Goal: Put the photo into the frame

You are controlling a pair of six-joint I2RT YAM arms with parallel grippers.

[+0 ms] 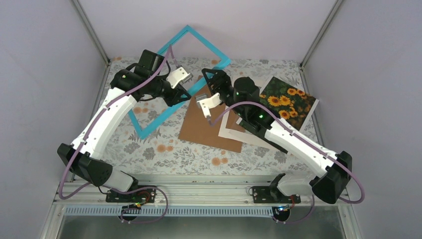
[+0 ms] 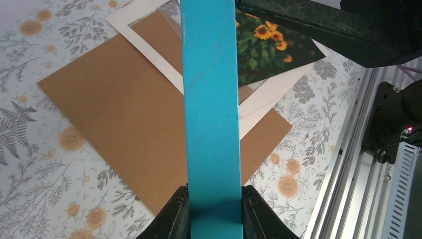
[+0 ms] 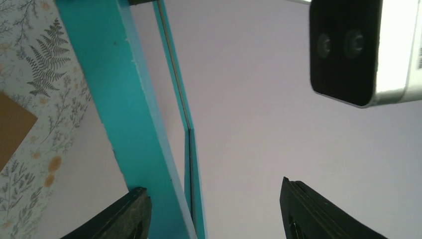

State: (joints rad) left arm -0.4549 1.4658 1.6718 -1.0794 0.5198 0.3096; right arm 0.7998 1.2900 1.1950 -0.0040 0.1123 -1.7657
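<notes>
Here, the left jaws are clamped on a teal rail of the frame [image 1: 209, 44], holding it tilted above the left of the desk [image 1: 164, 149]; the right jaws stand apart astride a rail of it, one finger just beside it, gripping nothing. I judge that an off-centre closure there could twist the thin frame in the left grip, or its low corner could sweep the brown board [image 1: 206, 127] and shift the photo [image 1: 288, 102]; that print, orange sunflowers on dark green, lies flat on the white mat [image 1: 230, 130] at the far right.
</notes>
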